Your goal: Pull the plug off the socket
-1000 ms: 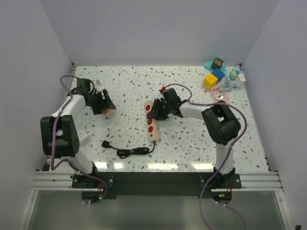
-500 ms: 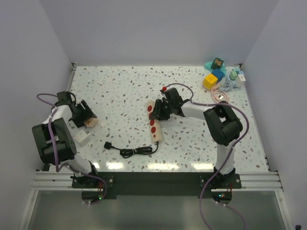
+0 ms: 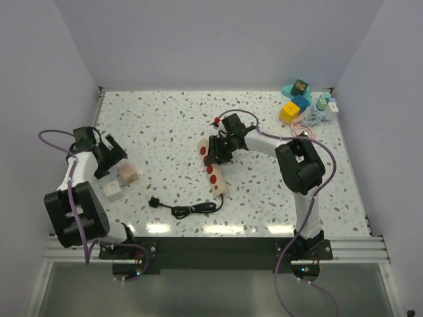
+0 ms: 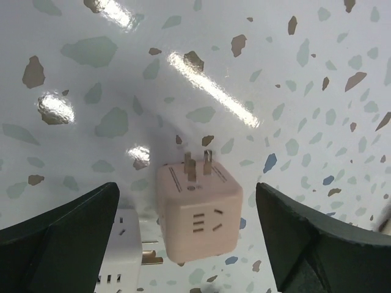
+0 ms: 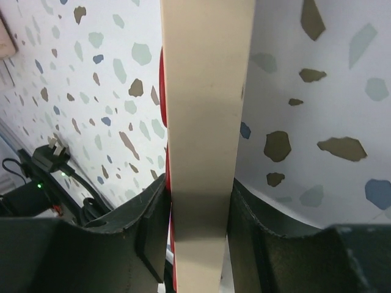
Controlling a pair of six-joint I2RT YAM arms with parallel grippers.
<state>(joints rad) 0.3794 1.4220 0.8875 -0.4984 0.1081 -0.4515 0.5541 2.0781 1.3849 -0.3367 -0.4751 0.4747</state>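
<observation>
The socket (image 3: 213, 170), a cream-white strip with red outlets, lies mid-table, and nothing shows plugged into it. My right gripper (image 3: 215, 150) is shut across its far end. In the right wrist view both fingers press the strip's (image 5: 208, 110) sides at the right gripper (image 5: 198, 210). The plug (image 3: 156, 202), small and black on a thin black cord (image 3: 193, 210), lies loose on the table left of the strip, also in view as the plug (image 5: 51, 154). My left gripper (image 3: 111, 156) stands open at the far left. A pink cube adapter (image 4: 195, 213) rests untouched between its wide fingers (image 4: 61, 238).
A white cube adapter (image 3: 112, 191) sits just near of the pink cube adapter (image 3: 129, 174). Coloured blocks (image 3: 294, 105) and a coiled pink cable (image 3: 305, 130) are at the back right corner. Walls close in the table on the left, back and right.
My left arm swung to the left edge carrying the pink adapter, then opened and left it by the white cube. The strip turned slightly, and the black plug and cord slid right.
</observation>
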